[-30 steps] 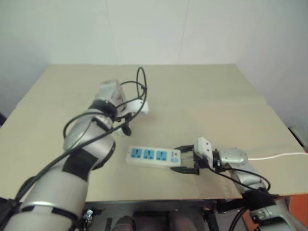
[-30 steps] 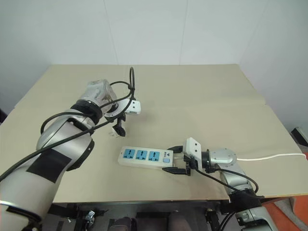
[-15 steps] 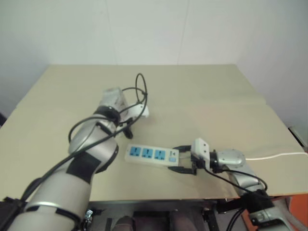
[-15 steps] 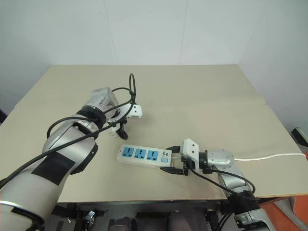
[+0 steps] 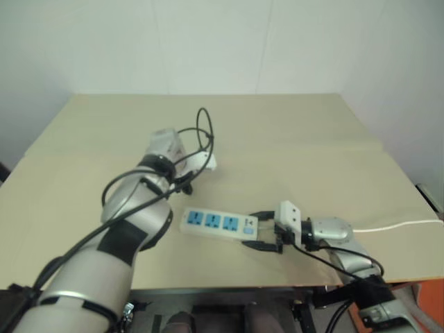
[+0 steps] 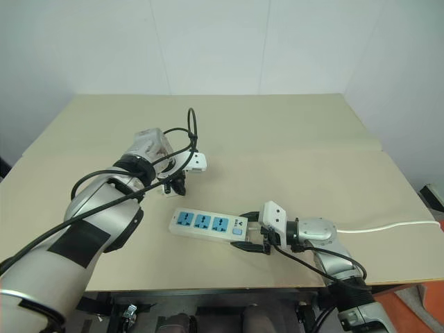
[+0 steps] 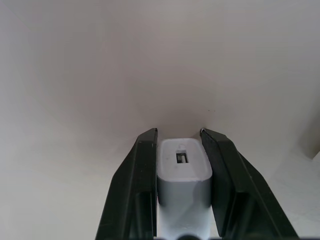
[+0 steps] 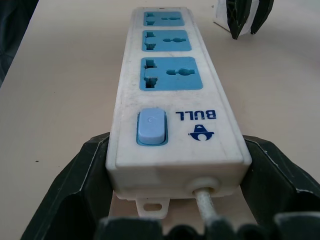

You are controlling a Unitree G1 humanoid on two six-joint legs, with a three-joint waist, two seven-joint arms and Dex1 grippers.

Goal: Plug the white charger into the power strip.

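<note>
- Pinching the white charger [image 7: 183, 170] between both black fingers [image 7: 134, 190] of the left gripper [image 6: 175, 186], closed flat on its two sides, port face toward the wrist camera; charger lower body cut off at the frame edge, prongs out of sight.
- Hard to pick out from the head views: charger itself, masked by the left forearm, looped black cable [image 6: 189, 132] and white camera housing [image 6: 194, 161].
- Standing just behind the far-left end of the power strip [image 6: 208, 225], close but apart from it; contact with the table [image 6: 291, 139] impossible to judge.
- Lying flat near the front edge, three blue sockets [image 8: 172, 73] facing up and unobstructed, switch [image 8: 151, 127] at the right end.
- Bracketing that switch end: right gripper [image 6: 251, 232], spread wide, fingers [image 8: 65, 185] along both sides of the strip; touching or only close, cannot tell.
- Running off right: thin white cord [image 6: 388, 226], partly hidden behind the right wrist, leaving over the table's right edge.
- Open tabletop across the back and right; little margin at the front edge.
</note>
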